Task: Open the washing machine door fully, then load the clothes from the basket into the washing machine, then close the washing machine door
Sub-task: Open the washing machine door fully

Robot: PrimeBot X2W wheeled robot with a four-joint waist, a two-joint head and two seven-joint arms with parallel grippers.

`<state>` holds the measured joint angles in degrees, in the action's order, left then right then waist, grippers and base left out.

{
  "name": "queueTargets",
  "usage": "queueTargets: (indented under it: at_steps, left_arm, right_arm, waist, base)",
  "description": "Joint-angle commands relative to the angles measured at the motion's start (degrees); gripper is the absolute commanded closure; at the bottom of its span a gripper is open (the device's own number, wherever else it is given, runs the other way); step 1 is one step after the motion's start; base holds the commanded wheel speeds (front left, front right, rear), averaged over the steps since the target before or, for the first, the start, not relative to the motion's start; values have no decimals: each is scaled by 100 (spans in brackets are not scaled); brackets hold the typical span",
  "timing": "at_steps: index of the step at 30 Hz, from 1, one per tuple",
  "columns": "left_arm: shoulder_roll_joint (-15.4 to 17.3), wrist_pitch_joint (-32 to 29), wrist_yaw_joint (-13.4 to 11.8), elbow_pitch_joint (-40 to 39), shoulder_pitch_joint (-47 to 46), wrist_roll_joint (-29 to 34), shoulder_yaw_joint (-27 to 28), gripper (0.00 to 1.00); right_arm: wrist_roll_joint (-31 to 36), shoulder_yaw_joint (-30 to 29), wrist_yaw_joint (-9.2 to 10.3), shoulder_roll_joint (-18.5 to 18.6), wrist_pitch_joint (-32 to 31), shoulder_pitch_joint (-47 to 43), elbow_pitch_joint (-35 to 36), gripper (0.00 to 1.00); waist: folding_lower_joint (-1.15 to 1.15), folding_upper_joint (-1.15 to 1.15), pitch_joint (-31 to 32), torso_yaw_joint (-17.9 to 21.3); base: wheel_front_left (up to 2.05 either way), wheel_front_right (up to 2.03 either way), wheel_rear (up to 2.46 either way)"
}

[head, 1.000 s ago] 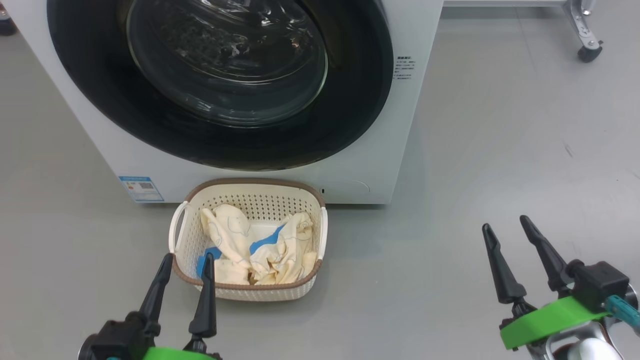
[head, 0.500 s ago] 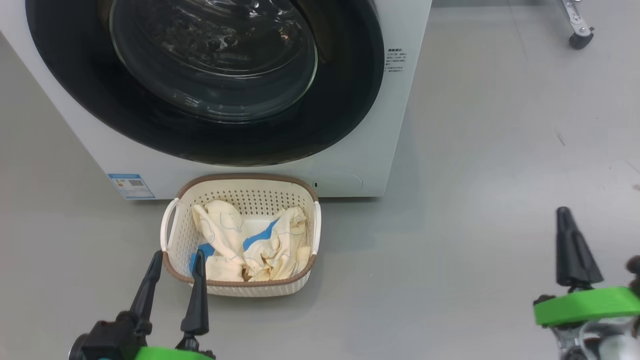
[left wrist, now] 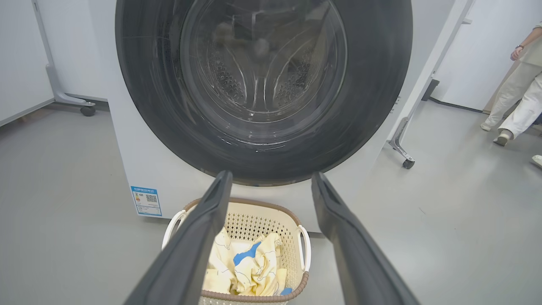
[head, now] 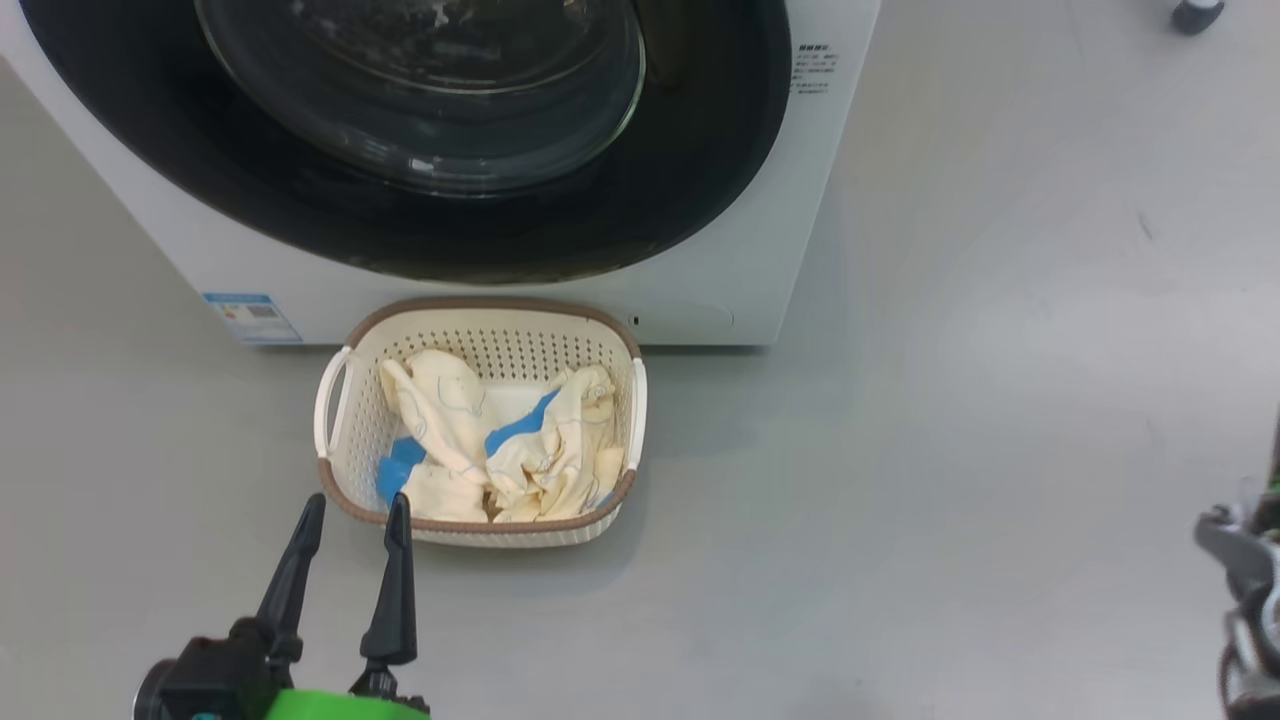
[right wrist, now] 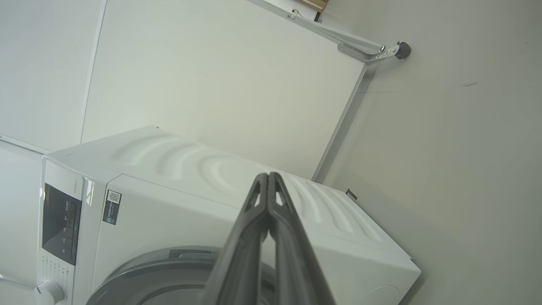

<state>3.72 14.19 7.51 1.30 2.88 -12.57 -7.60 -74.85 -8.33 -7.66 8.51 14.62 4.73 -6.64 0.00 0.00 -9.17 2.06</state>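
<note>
1. washing machine [head: 770, 260]: white front-loader at 12 o'clock in the head view. A blue sticker [head: 250, 317] sits at its 7 o'clock corner.
2. washing machine door [head: 720, 150]: glossy black rim, bulging clear glass, lying closed against the machine front. The left wrist view shows the steel drum [left wrist: 262, 76] through the glass.
3. basket [head: 520, 345]: cream, perforated, brown rim. It stands on the grey floor [head: 1000, 450] at 6 o'clock of the door, just beside the machine.
4. clothes [head: 545, 455]: cream-yellow with blue patches, crumpled inside the basket.
5. left gripper [head: 357, 498]: at 7 o'clock in the head view, its 2 fingers spread and empty. The tips are at the basket's 7 o'clock rim; contact cannot be told.
6. right gripper [right wrist: 267, 174]: 2 fingers pressed together with nothing between them. In its wrist view it points toward the machine's top.
7. person [left wrist: 516, 97]: pale trousers at 3 o'clock in the left wrist view, well apart from the machine.
</note>
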Motion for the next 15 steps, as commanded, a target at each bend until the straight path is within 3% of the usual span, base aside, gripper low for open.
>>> queueTargets:
  at_steps: [1, 6, 13, 15]
  left_arm:
    - [93, 81, -2, -234, -205, 42, 175, 0]
    - [146, 81, -2, -286, -300, 45, 157, 0]
    - [201, 81, -2, -319, -409, 39, 90, 0]
    - [240, 81, -2, -337, -468, 48, 52, 0]
  right_arm:
    - [-669, 30, 17, 354, -108, 330, 165, 100]
    - [-2143, -677, 17, 621, -846, 647, 63, 100]
    - [-2765, -1428, 17, 682, -2153, 1202, -398, 100]
    - [-2834, -1646, 17, 740, -2842, 1526, -665, 100]
  waist:
    - [0, 0, -160, -44]
    - [0, 0, -431, -142]
    - [0, 0, -708, -297]
    - [0, 0, -843, -402]
  base:
    - [0, 0, 0]
    - [0, 0, 0]
    - [0, 0, 0]
    - [0, 0, 0]
